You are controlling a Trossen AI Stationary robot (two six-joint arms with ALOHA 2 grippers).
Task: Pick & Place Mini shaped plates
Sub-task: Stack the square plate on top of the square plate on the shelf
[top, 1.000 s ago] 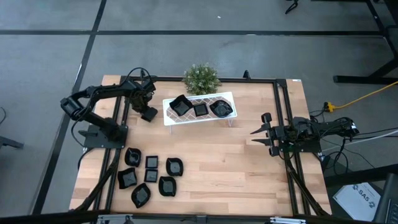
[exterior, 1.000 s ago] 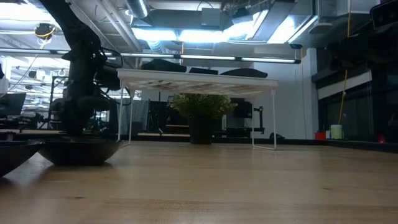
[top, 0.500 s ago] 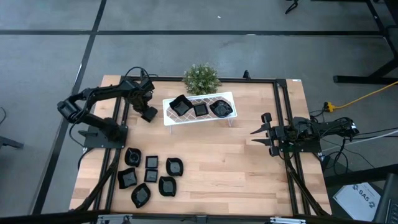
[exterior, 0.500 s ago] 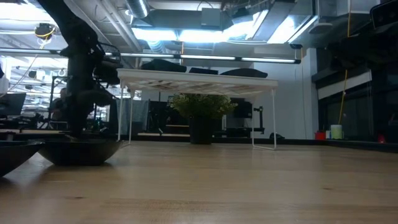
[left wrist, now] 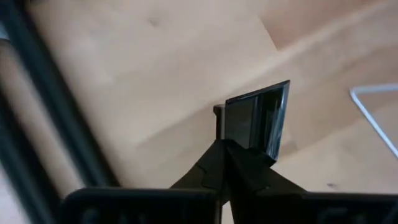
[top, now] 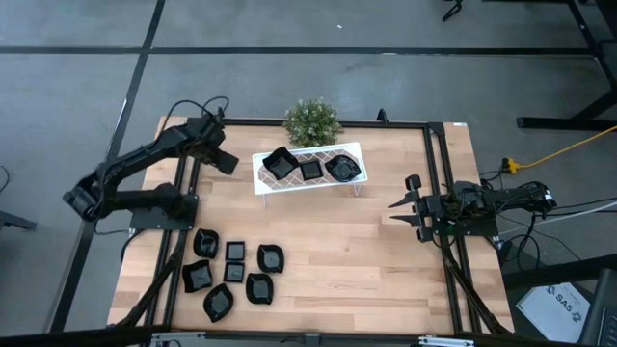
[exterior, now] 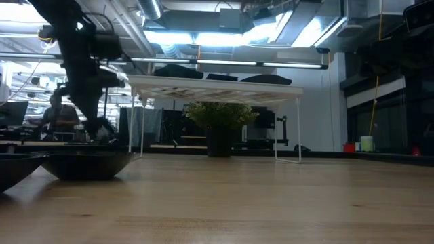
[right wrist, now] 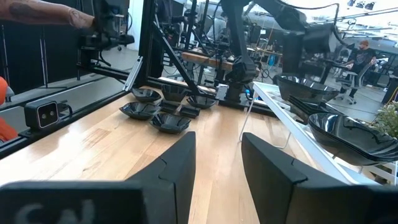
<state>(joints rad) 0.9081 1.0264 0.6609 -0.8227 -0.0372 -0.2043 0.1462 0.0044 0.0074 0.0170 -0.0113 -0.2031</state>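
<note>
Plates: three black ones sit on the white rack (top: 307, 170) at about 12 o'clock on the table (top: 376, 260) — a leafy one (top: 281, 164), a small square one (top: 310, 171), a round one (top: 342, 169). Seven more plates (top: 234, 275) are bunched on the wood at about 8 o'clock, well apart from the rack. A plant (top: 311, 121) stands just behind the rack at the far edge.

Left gripper (top: 226, 162) is up off the table around 10 o'clock, just beside the rack's left end. In the left wrist view its fingers (left wrist: 239, 165) are pinched together on a small square plate (left wrist: 256, 119), held on edge by its rim, over bare wood, with a rack leg (left wrist: 373, 112) nearby.

Right gripper (top: 397, 211) is parked at 3 o'clock, pointing in toward the table middle, jaws apart with nothing between them; the right wrist view shows both fingers (right wrist: 171, 171) with a clear gap.

In the low view the rack's plates show as dark shapes on its top, and two bowl-like plates sit close at the left.
</note>
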